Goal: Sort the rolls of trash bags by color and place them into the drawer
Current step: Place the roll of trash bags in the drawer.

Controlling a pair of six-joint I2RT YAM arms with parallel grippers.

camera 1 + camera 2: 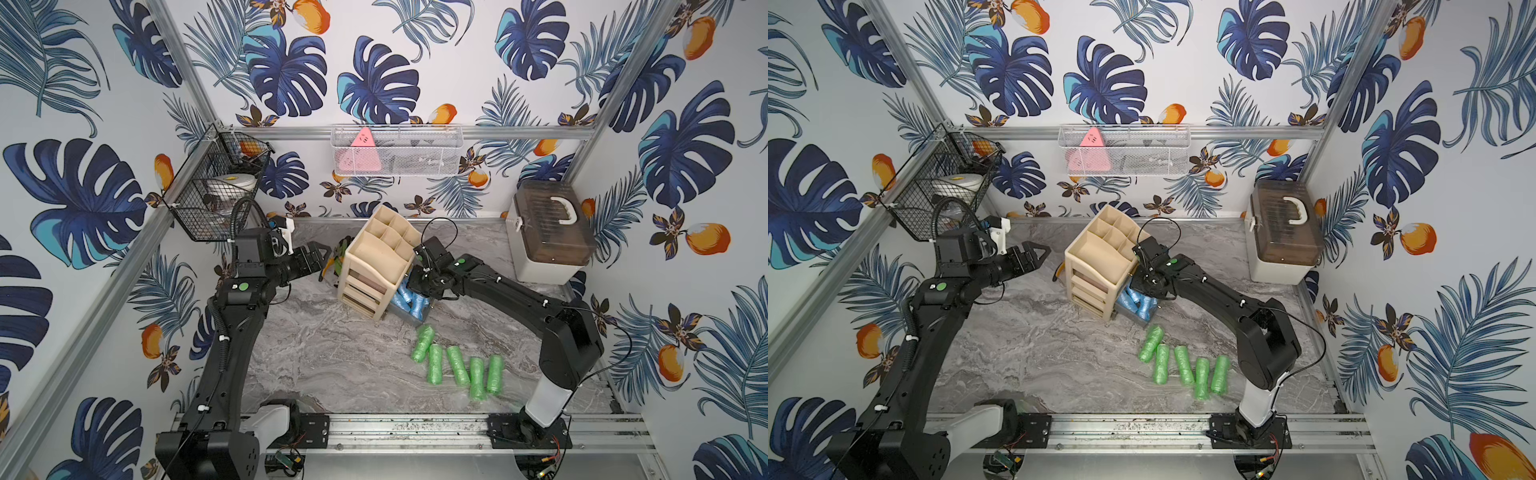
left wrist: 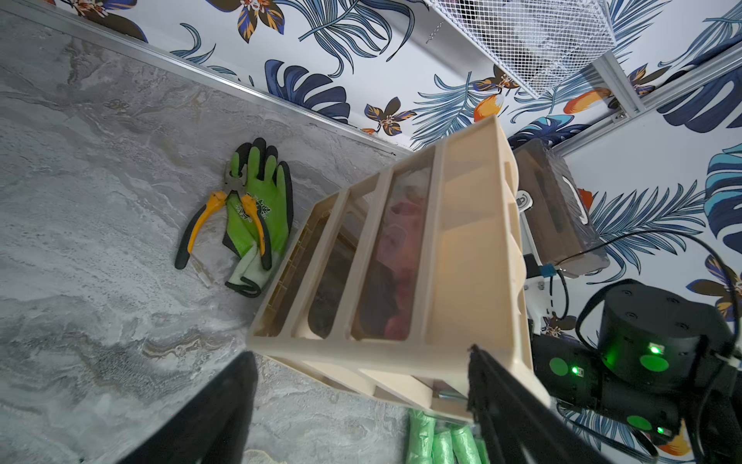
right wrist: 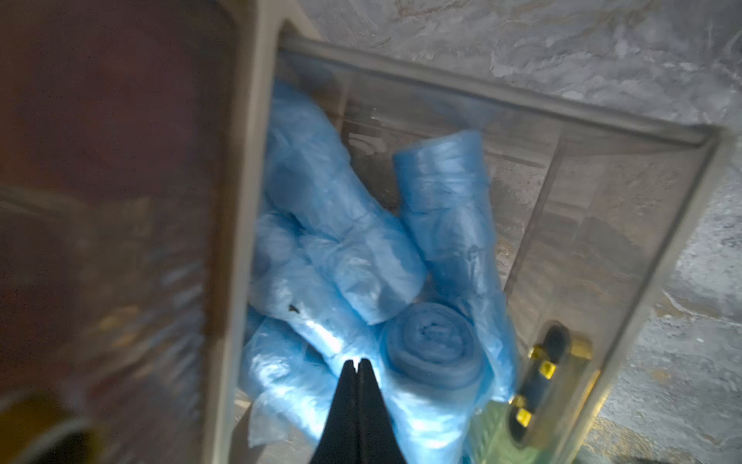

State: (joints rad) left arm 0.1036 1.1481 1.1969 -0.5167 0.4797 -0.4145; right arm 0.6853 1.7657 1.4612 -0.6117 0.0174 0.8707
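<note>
A beige drawer unit stands tilted mid-table, its clear bottom drawer pulled out. Several light blue rolls of trash bags lie piled in that drawer, also seen in a top view. Several green rolls lie side by side on the marble table in front. Pink rolls show through a shut upper drawer. My right gripper hangs over the blue rolls, shut, with nothing between its tips. My left gripper stands open left of the unit, holding nothing.
A green work glove and orange-handled pliers lie behind the unit on the left. A brown-lidded white box stands at the back right. A black wire basket and a white mesh basket hang on the walls.
</note>
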